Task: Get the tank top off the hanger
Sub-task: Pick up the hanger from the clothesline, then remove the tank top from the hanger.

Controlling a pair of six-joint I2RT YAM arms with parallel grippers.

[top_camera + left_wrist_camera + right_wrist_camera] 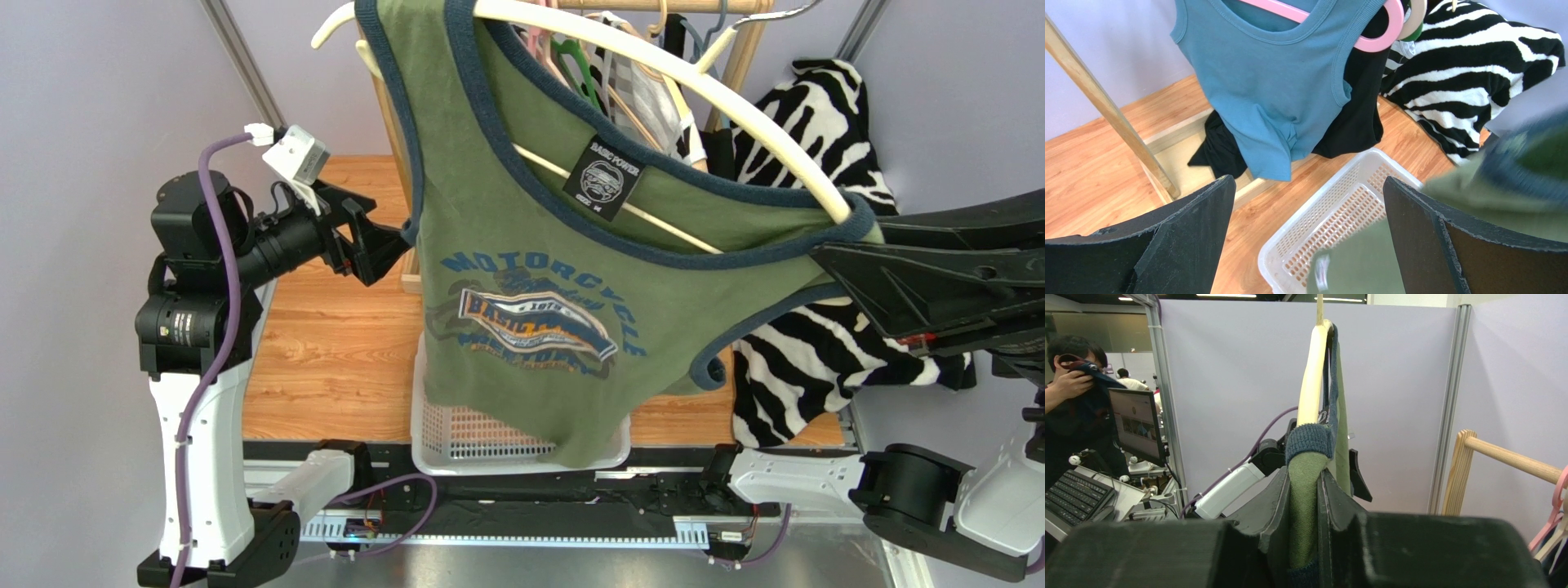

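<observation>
Overhead view: a green tank top [540,319] with dark blue trim and a "Motorcycle" print hung in the centre of the frame. One strap was looped over a cream hanger [736,116] that ran diagonally from the top centre toward the right. The shirt's lower hem draped over a white mesh basket [466,447] at the bottom centre. The basket sat on a wooden table [331,355].

At the left of the frame, the left gripper [374,245] pointed at the shirt's left edge. Its jaws were spread wide and held nothing. In its wrist view, blurred green cloth lay near the right finger, but I could not tell if they touched.

At the right edge of the overhead frame, the right gripper [1304,484] reached in to the shirt's strap end, at the lower tip of the hanger. Its wrist view showed the two black fingers [1275,496] nearly together, pinching a fold of green cloth and blue trim. The hanger rose straight up above them in the centre of that frame.

Behind the shirt, at the upper right of the overhead view, a zebra-striped garment [822,123] lay draped beside a wooden rack [1511,459]. The left wrist view showed a blue tank top [1272,92] on a pink hanger [1379,40] at the top centre, with black clothing behind it.
</observation>
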